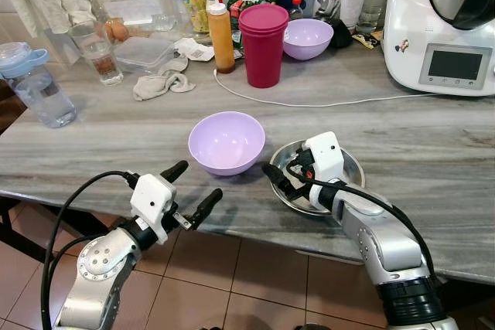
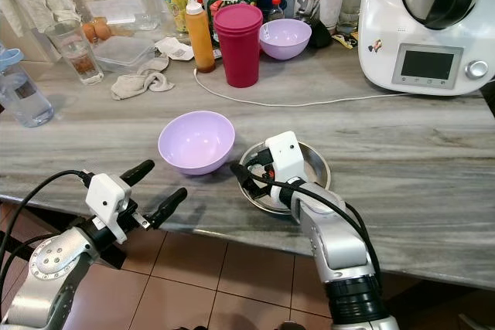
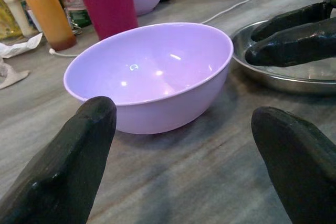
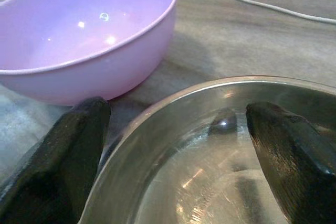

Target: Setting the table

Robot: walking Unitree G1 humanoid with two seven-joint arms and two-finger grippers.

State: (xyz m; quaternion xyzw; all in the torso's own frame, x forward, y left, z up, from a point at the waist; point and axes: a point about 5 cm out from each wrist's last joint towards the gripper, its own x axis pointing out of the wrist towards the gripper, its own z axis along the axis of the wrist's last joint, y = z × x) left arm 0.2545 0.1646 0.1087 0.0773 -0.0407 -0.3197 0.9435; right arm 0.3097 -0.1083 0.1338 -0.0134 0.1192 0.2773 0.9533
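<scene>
Two lilac bowls, one steel dish. The right gripper [image 1: 280, 178] straddles the dish [image 1: 352, 164] rim, fingers apart — its arm hides part of the dish. The near bowl [image 1: 227, 141] sits just ahead of the spread left gripper [image 1: 192, 189]; the far bowl [image 1: 308, 38] stands well beyond.

Upright lilac bowl [image 1: 227, 141] just beside shallow steel dish [image 1: 352, 165] near counter's front edge
</scene>
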